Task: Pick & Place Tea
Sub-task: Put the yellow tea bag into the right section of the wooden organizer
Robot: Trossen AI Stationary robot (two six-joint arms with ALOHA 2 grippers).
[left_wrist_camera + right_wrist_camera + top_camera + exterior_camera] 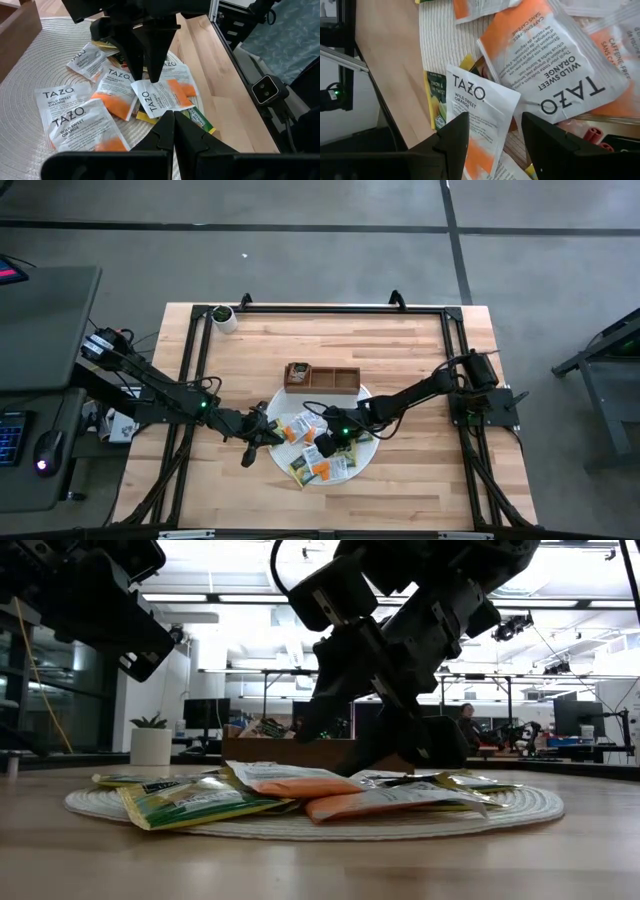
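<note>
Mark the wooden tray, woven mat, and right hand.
wooden tray (335, 379): high view, empty middle compartment.
woven mat (520, 806): low view, bare right rim.
right hand (495, 132): right wrist view, between its fingertips.

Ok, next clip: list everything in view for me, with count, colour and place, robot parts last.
tea packets: about a dozen, white-and-orange with some green and yellow, piled on the mat.
woven mat: one, white, round, mid-table near the front.
wooden tray: one, brown, three compartments, just behind the mat; something sits in its left compartment.
small pot: one, white with a green plant, back left corner of the table.
table: one, light wood with a black frame.
left pincer: shut, empty, at the mat's left edge.
right pincer: open, low over a white-and-orange packet on the mat, holding nothing.
</note>
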